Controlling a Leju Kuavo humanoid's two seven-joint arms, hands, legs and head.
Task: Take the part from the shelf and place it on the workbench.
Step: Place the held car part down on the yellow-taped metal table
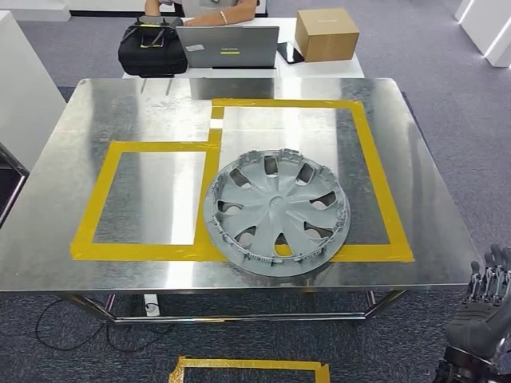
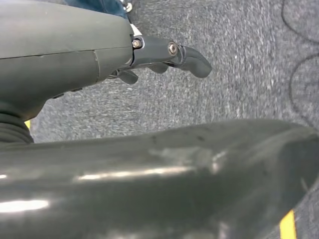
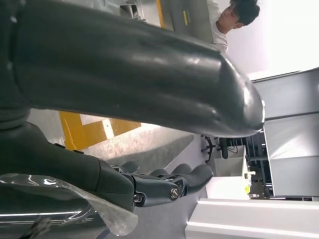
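My right hand [image 1: 487, 307] sits at the lower right corner of the head view, below the counter's near edge, its fingers [image 1: 495, 267] spread and pointing up with nothing in them. In the right wrist view the same fingers [image 3: 180, 181] lie loosely extended, apart from the thick thumb, holding nothing. My left hand [image 2: 112, 55] hangs over grey carpet in the left wrist view, fingers [image 2: 188, 57] stretched out and empty.

The part, a grey wheel cover [image 1: 277, 211], lies flat on the steel counter [image 1: 72, 207], up and to the left of my right hand and well apart from it. It rests in the lower left corner of the larger yellow tape outline [image 1: 377, 171], overlapping the tape on its near side and on its left.

Beyond the counter, at the top of the frame, a white desk carries a black bag [image 1: 152, 48], a laptop [image 1: 234, 46] and a cardboard box [image 1: 326, 33].
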